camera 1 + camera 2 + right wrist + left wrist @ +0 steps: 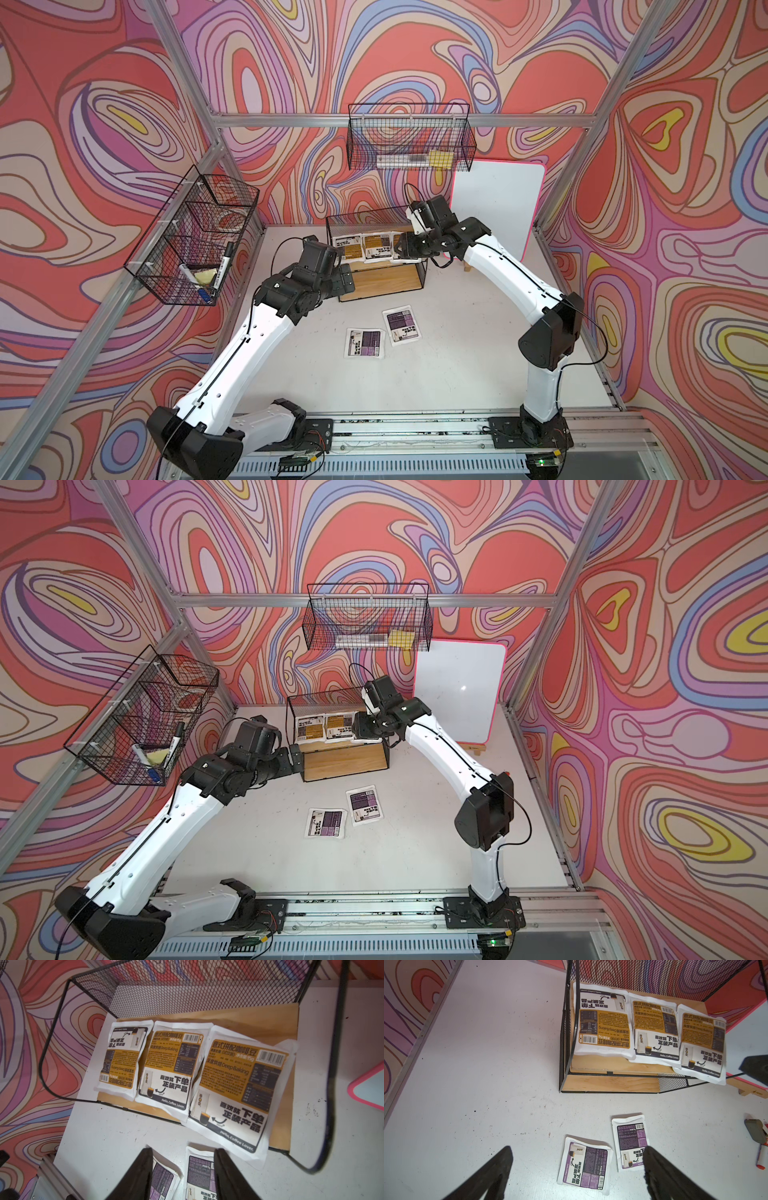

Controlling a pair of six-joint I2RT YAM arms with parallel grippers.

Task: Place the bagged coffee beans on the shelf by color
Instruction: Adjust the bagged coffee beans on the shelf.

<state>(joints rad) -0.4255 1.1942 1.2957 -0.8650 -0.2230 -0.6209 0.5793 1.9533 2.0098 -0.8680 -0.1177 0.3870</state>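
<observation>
While empty at either end of the shelf (386, 284): left gripper (577, 1150) spread wide, right gripper (182, 1151) half open. Lined along the shelf's upper board, three orange-yellow pouches (654, 1028), rightmost overhanging its front wire. Flat in front of the shelf, side by side, two purple pouches (401, 326).

Orange pouches (347, 246) on shelf (386, 282), perhaps three.
</observation>
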